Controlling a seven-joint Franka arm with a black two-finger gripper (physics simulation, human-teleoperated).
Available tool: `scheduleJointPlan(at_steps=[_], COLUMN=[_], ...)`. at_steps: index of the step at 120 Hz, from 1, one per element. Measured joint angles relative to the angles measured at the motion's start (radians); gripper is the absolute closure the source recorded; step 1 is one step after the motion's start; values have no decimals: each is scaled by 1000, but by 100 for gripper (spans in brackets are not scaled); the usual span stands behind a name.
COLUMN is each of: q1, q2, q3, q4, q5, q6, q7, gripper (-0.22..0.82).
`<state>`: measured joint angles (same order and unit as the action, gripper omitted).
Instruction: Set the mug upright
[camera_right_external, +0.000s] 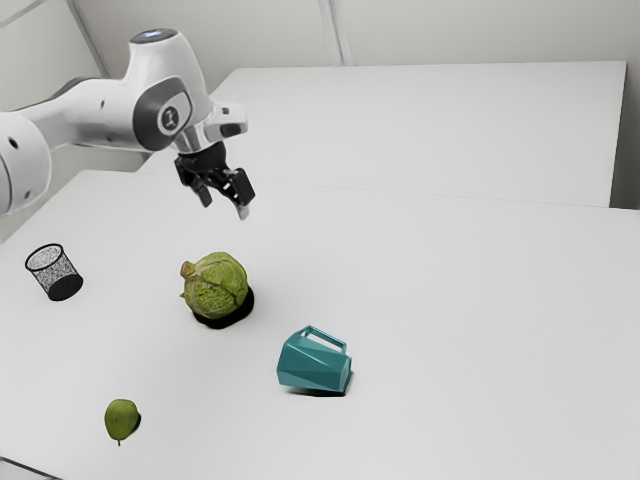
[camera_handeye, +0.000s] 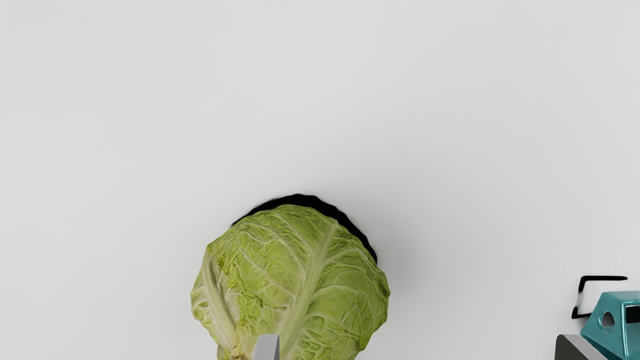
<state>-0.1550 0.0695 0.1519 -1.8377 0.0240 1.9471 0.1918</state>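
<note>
Exterior view, left to right: dark mesh cup (camera_right_external: 54, 272) standing on the white table (camera_right_external: 470, 300); green pear-like fruit (camera_right_external: 121, 419); head of cabbage (camera_right_external: 215, 286), dark shadow at its base; gripper (camera_right_external: 225, 203) up in the air above the table, fingers spread wide, nothing held; teal mug (camera_right_external: 314, 366) lying on its side past the cabbage, well apart from the gripper, handle (camera_right_external: 326, 338) uppermost. Wrist view: cabbage partly behind one fingertip, mug partly behind the other
</note>
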Motion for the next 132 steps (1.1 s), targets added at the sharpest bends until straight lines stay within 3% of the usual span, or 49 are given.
scheduleJointPlan(at_steps=[15,32,57,132], q1=[-18,-66,-72,-116], q2=[-37,-70,43,78], q3=[-1,22,27,55], q4=[-44,-173,-214,-377], q5=[-41,-302,-547,-748], q6=[11,-25,-63,10], q7=[-23,-60,-74,-81], gripper=[0,0,0,0])
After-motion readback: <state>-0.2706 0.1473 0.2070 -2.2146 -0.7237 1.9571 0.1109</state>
